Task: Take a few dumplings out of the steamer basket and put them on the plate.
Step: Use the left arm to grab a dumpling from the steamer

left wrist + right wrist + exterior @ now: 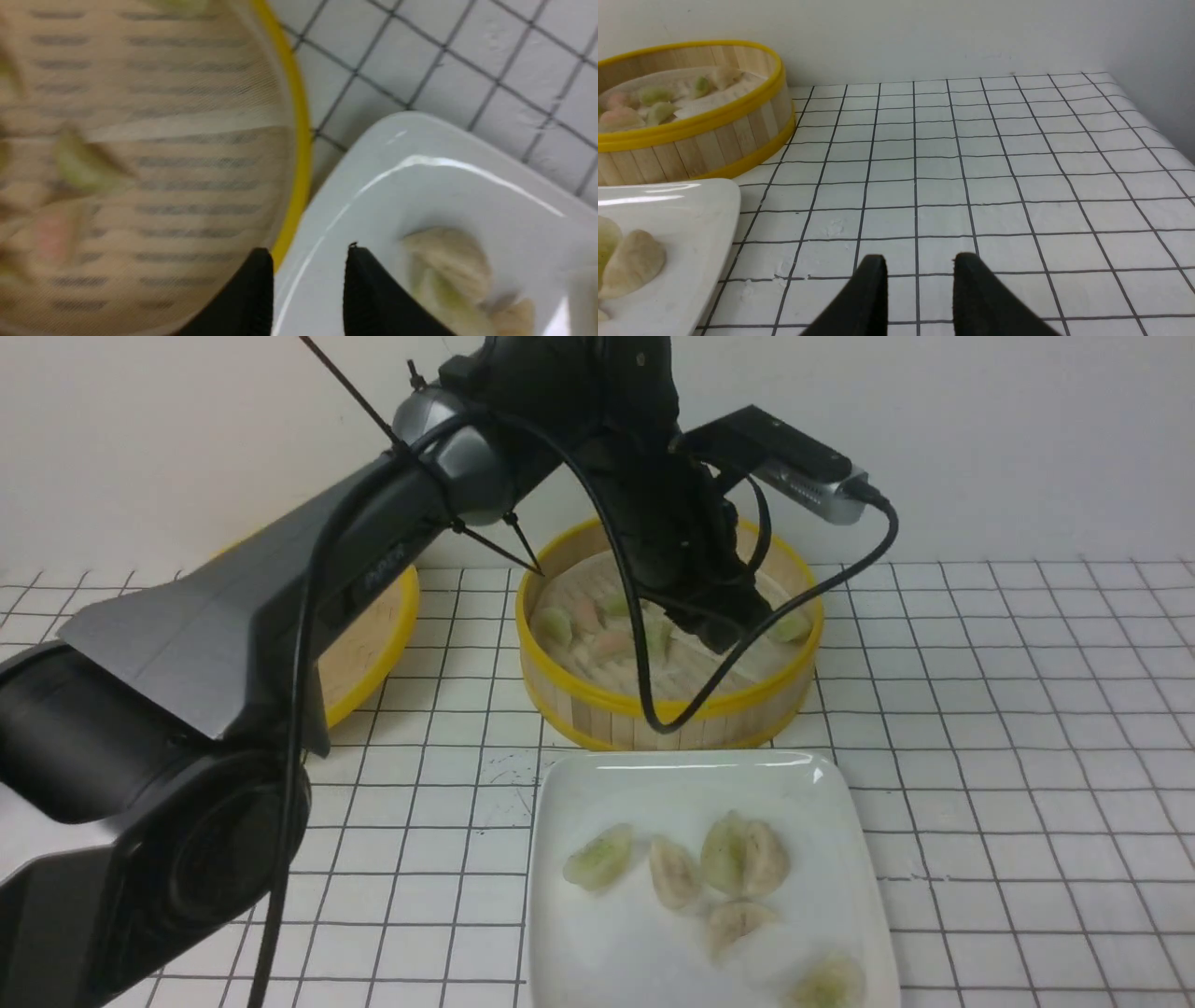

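Observation:
The bamboo steamer basket [672, 709] stands at the back centre and holds several dumplings [557, 623] on its pale liner. In front of it, the white plate [607, 784] carries several more dumplings [597, 859]. My left gripper [738, 630] hangs over the basket's near right part. In the left wrist view it [308, 252] is open and empty, above the basket's yellow rim [299, 140] and the plate's edge [397, 186]. My right gripper [920, 261] is open over the checked cloth, to the right of the plate [691, 205].
A shallow yellow-rimmed lid [373, 644] lies left of the basket, half hidden by my left arm. A wall closes the back of the table. The wrist camera cable [653, 709] loops down over the basket's front rim.

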